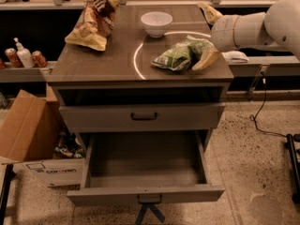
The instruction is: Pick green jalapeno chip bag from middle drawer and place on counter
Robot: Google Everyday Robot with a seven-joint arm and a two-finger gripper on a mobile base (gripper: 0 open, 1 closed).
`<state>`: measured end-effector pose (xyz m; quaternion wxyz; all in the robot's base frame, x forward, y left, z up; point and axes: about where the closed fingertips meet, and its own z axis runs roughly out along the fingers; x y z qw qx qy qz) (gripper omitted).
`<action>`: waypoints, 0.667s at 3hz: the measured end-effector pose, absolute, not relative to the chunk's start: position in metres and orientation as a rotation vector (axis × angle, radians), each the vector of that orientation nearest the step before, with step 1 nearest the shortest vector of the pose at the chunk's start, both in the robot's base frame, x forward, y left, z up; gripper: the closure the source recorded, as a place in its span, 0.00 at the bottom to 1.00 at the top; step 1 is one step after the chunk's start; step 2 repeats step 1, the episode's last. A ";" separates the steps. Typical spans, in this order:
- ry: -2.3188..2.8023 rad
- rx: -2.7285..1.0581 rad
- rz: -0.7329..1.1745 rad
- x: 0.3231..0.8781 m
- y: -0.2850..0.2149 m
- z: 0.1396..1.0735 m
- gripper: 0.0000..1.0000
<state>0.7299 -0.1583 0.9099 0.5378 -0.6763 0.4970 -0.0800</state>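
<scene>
Camera view, jaws over counter (108, 55) (bag (177, 57) part-hidden)

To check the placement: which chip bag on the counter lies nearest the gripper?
The green jalapeno chip bag, beside the gripper at the right of the counter; the brown-and-yellow bag lies far left.

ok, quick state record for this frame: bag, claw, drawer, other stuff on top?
bag: green jalapeno chip bag lying on counter, right side
claw: claw open, over counter's right edge, one finger beside the bag
drawer: middle drawer pulled open, no bag inside
other: white bowl, brown chip bag on counter
</scene>
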 end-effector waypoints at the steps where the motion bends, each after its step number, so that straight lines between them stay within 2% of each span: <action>1: 1.164 -1.609 -0.258 0.710 -0.164 0.935 0.00; 2: 1.164 -1.609 -0.258 0.710 -0.164 0.935 0.00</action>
